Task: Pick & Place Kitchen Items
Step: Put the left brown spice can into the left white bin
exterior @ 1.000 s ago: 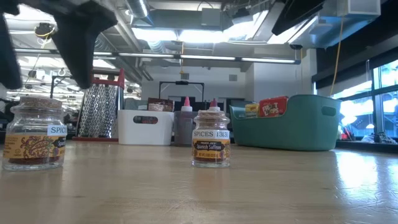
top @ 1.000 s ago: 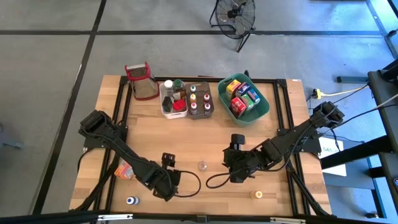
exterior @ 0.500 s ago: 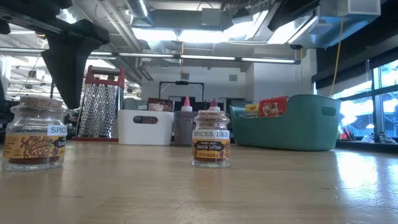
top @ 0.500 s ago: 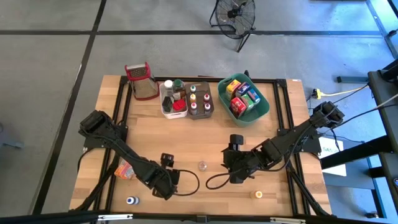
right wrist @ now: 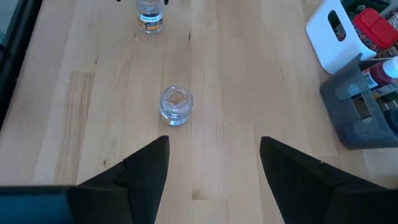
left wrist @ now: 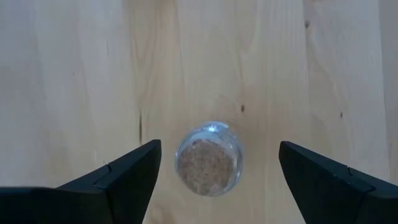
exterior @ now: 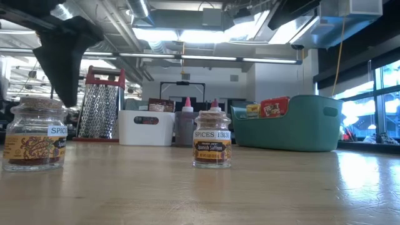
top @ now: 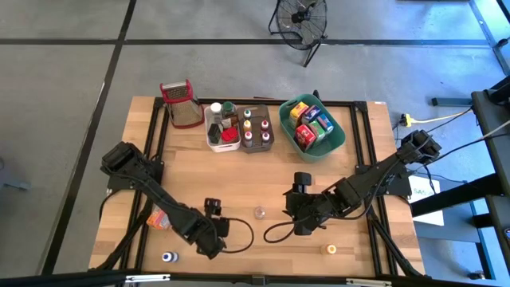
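1. At the near edge of the desk (top: 263, 191) stand a blue-capped bottle (top: 167, 257) on the left and a small orange-lidded jar (top: 330, 249) on the right, well apart.
2. The left end effector (top: 213, 239) hangs just above a cork-topped spice jar (left wrist: 208, 158), its fingers (left wrist: 121, 177) spread wide on either side, not touching the jar.
3. An orange packet (top: 158, 218) lies beside the left arm.
4. A second spice jar (top: 259, 212) stands alone mid-desk; nothing lies between it and the right end effector (top: 296, 226), which hovers just beside it, open and empty.
5. Farther back sit a white bin (top: 222, 135) with bottles, a brown bin (top: 256, 130) of coloured-cap bottles and a teal bin (top: 338, 137) of boxes.
6. A steel grater (top: 180, 104) stands at the far left corner.
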